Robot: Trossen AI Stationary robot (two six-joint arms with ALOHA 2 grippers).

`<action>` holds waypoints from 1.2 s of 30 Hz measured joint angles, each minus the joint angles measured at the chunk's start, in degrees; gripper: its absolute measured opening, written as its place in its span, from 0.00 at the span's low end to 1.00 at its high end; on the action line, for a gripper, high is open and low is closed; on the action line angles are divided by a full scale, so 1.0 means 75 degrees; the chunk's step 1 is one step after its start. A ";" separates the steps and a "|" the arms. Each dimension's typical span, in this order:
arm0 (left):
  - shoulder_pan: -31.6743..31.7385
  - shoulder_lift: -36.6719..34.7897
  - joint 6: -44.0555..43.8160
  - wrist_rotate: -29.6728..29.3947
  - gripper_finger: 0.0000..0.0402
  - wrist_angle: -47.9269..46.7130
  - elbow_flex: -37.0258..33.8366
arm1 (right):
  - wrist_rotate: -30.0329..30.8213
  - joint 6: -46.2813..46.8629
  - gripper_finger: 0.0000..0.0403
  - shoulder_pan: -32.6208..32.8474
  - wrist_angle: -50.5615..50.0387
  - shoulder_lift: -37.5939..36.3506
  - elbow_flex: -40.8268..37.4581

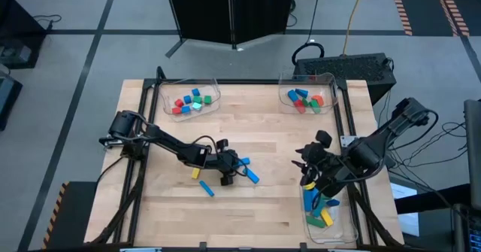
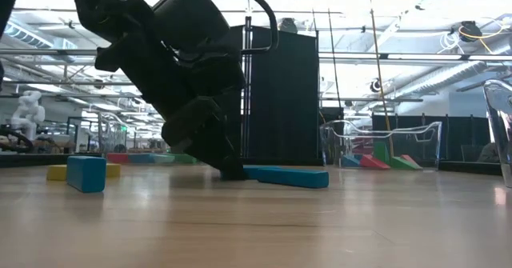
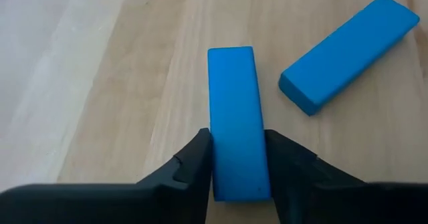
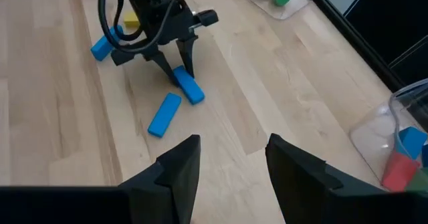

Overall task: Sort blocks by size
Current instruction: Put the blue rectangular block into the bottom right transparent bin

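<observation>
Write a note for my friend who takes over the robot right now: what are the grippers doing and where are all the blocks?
Left gripper: down at mid-table, fingers on both sides of a long blue block that lies flat on the wood.
Right gripper: open, empty, above the near right tray.
Done: small blocks sit in the far left tray, mid-sized ones in the far right tray, long ones in the near right tray.
Left: the held blue block, a second long blue block beside it, plus a yellow block and a third long blue block loose on the table.
</observation>
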 joint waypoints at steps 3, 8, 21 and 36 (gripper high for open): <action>-0.0014 0.0016 0.0033 -0.0250 0.28 0.0167 -0.0012 | 0.0003 0.0097 0.41 0.0000 0.0121 0.0136 0.0000; -0.0236 0.0049 0.0578 -0.1330 0.28 0.0367 -0.0029 | -0.0769 0.0673 0.41 -0.0183 0.0175 0.0352 0.0000; -0.1299 0.0038 0.2348 -0.3038 0.27 0.0919 0.0778 | -0.1395 -0.0636 0.41 -0.1218 0.1548 0.1325 -0.0006; -0.2124 0.0020 0.3689 -0.4679 0.27 0.2168 0.0857 | -0.2083 -0.1878 0.59 -0.1949 0.5047 0.1495 -0.1141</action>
